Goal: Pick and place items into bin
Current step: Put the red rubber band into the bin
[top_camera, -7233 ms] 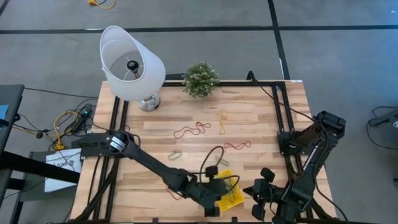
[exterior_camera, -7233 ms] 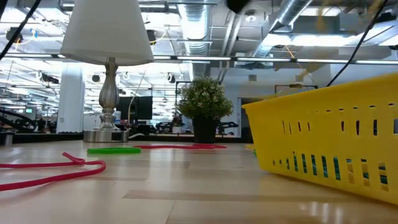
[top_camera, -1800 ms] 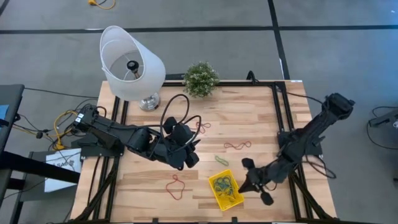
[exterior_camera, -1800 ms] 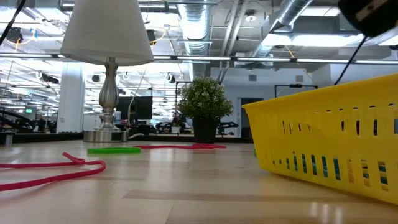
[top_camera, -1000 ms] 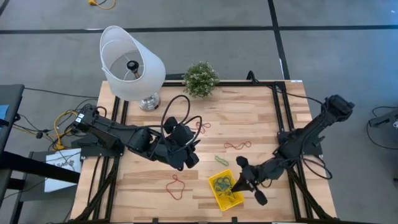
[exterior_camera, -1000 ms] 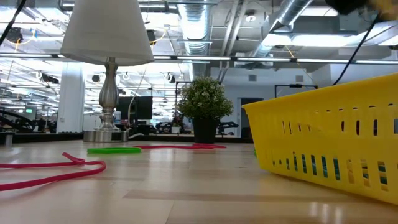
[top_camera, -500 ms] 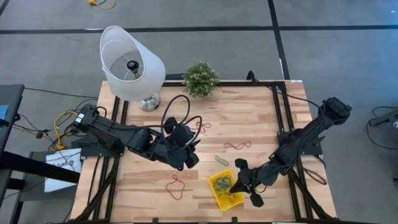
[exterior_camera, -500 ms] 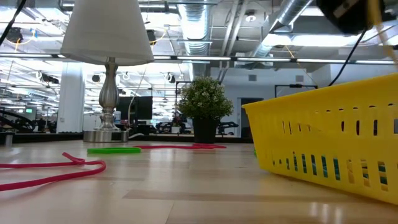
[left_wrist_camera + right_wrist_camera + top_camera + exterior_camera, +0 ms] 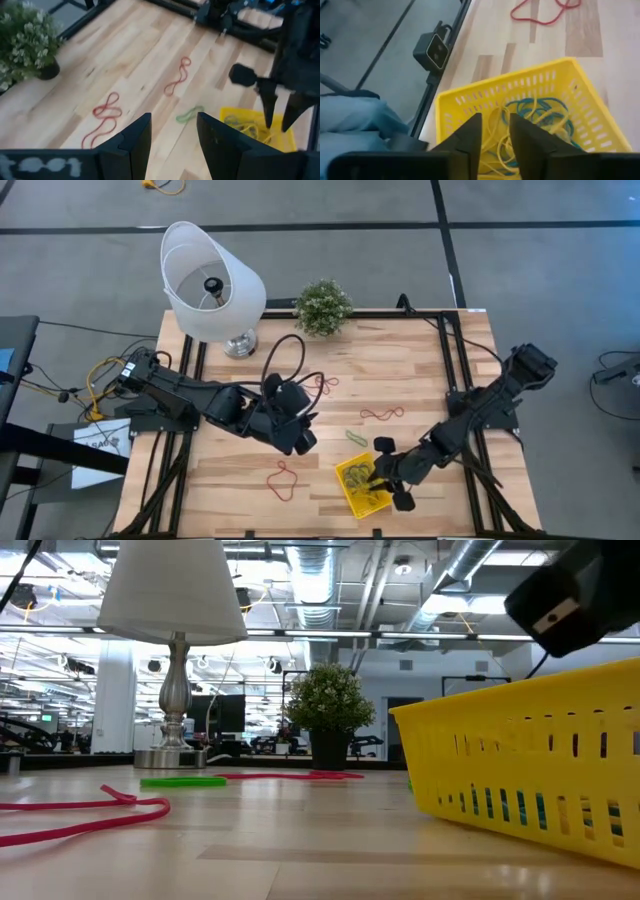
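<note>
The yellow bin sits near the table's front edge, with a tangle of yellow, green and blue bands inside it. My right gripper hangs open over the bin's right half, fingers pointing down into it, and I see nothing held between them. My left gripper stands open above the table's middle, holding nothing. On the wood lie a green loop, a red loop behind the bin, a red loop left of the bin, and another red loop farther back.
A white lamp and a small potted plant stand at the far edge. A black cable arches over my left arm. Black frame rails run along the table's sides. Bare wood lies between the loops.
My right gripper has moved toward the table's left edge and come in over the bin. Half a second ago, in the low view, a yellow strand hung beside it; that strand no longer shows there.
</note>
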`<action>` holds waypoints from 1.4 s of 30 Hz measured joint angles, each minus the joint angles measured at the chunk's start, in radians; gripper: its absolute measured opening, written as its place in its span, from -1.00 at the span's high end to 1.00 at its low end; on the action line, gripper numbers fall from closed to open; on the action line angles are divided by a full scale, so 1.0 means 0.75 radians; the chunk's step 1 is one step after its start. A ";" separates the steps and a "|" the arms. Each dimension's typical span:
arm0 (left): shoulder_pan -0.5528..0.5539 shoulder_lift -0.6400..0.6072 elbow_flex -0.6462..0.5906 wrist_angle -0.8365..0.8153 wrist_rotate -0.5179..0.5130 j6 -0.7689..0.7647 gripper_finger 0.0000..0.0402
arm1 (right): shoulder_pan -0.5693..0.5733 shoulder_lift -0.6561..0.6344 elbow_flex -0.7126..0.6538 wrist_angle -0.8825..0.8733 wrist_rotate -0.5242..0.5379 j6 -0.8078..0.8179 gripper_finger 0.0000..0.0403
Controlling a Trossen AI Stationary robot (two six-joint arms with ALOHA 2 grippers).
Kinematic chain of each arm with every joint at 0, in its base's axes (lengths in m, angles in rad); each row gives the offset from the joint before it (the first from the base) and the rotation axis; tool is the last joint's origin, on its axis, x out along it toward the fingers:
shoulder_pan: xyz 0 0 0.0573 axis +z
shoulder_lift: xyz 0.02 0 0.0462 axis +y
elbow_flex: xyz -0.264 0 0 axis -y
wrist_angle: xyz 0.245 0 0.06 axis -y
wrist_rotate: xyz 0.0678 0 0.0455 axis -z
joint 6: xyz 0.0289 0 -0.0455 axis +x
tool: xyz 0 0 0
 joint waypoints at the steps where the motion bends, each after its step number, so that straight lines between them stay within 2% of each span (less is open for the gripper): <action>1: 0.000 0.000 0.000 -0.023 0.011 -0.001 0.26 | -0.010 -0.002 0.000 0.001 -0.006 -0.001 0.45; 7: 0.004 0.000 0.000 -0.239 0.014 -0.028 0.26 | -0.074 -0.116 0.000 -0.029 -0.071 -0.004 0.26; 11: 0.000 0.000 -0.001 -0.406 0.018 -0.114 0.26 | -0.142 -0.265 0.000 -0.072 -0.175 -0.004 0.24; 14: -0.007 -0.001 -0.001 -0.533 0.017 -0.210 0.26 | -0.196 -0.390 0.000 -0.102 -0.197 -0.020 0.27; 18: -0.026 -0.007 -0.001 -0.727 0.021 -0.350 0.26 | -0.308 -0.522 0.002 -0.198 -0.200 -0.251 0.31; 21: -0.058 -0.021 -0.001 -0.734 0.025 -0.389 0.26 | -0.438 -0.553 0.002 -0.313 -0.199 -0.327 0.33; 25: -0.123 -0.064 0.054 -0.730 0.026 -0.375 0.26 | -0.651 -0.465 0.002 -0.309 -0.216 -0.393 0.33; 32: -0.234 -0.156 0.063 -0.742 -0.195 -0.422 0.26 | -0.933 -0.129 0.001 -0.061 -0.256 -0.692 0.33; 38: -0.262 -0.167 0.063 -0.741 -0.265 -0.364 0.26 | -1.102 0.159 0.057 0.156 -0.329 -0.688 0.33; 42: -0.262 -0.167 0.063 -0.741 -0.271 -0.306 0.26 | -1.149 0.351 0.173 0.168 -0.329 -0.688 0.33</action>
